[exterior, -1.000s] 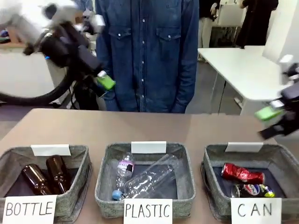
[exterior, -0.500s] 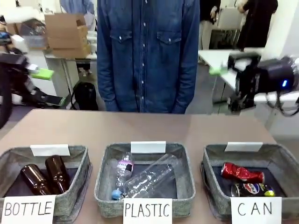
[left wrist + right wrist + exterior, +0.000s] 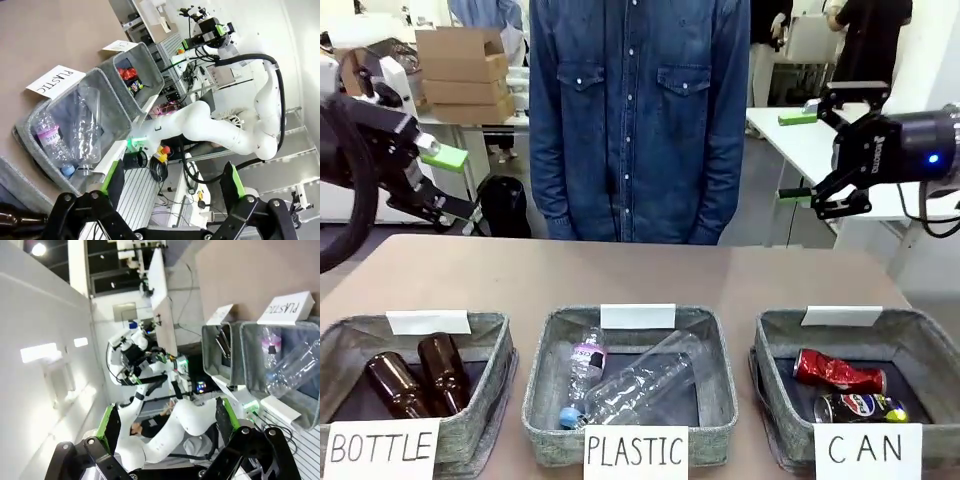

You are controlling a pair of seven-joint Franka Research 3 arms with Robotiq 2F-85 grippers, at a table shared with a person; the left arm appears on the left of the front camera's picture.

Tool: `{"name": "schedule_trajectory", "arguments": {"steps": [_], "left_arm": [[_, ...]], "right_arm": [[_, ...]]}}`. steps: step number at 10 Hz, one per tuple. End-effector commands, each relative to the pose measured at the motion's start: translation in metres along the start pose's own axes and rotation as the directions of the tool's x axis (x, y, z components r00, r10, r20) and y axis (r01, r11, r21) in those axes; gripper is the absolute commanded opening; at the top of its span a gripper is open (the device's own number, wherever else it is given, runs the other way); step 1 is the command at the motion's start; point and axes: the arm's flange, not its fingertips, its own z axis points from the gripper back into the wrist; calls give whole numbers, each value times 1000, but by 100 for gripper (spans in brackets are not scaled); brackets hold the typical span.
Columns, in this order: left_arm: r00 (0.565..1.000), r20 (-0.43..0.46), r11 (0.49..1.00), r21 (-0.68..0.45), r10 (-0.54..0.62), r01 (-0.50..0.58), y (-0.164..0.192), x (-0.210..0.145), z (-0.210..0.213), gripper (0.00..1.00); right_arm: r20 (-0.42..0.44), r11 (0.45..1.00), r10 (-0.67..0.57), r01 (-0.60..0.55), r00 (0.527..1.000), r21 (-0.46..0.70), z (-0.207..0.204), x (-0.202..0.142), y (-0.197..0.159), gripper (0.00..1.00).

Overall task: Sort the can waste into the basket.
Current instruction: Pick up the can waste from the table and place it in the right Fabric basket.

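Both arms have swung up and leftward since the earlier frame; left gripper [image 3: 432,172] and right gripper [image 3: 798,155] hang released, grasping nothing. 2 crushed cans, shiny red [image 3: 838,371] and black-blue [image 3: 860,408], lie in the far-right grey woven basket [image 3: 772,345]. Probably light, dented, slippery; pinch across the crumpled waist.

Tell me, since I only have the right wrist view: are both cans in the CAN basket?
Observer: Yes. The crushed red can and the black Pepsi can lie side by side inside the CAN basket.
Operator: Where is the right gripper relative to that basket?
Observer: The right gripper is open and empty, raised high above the table's far right edge, beyond the basket.
Operator: And the left gripper?
Observer: The left gripper is open and empty, raised at the far left, beyond the BOTTLE basket.
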Motion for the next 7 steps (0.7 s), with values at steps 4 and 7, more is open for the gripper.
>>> {"name": "schedule_trajectory", "arguments": {"steps": [4, 7], "left_arm": [[1000, 7, 1000, -2, 4, -4, 2, 0, 4, 100], [1000, 7, 1000, -2, 4, -4, 2, 0, 4, 100]], "right_arm": [[-19, 1000, 25, -25, 1000, -7, 1, 1, -4, 100], [-19, 1000, 25, -25, 1000, -7, 1, 1, -4, 100]]}}
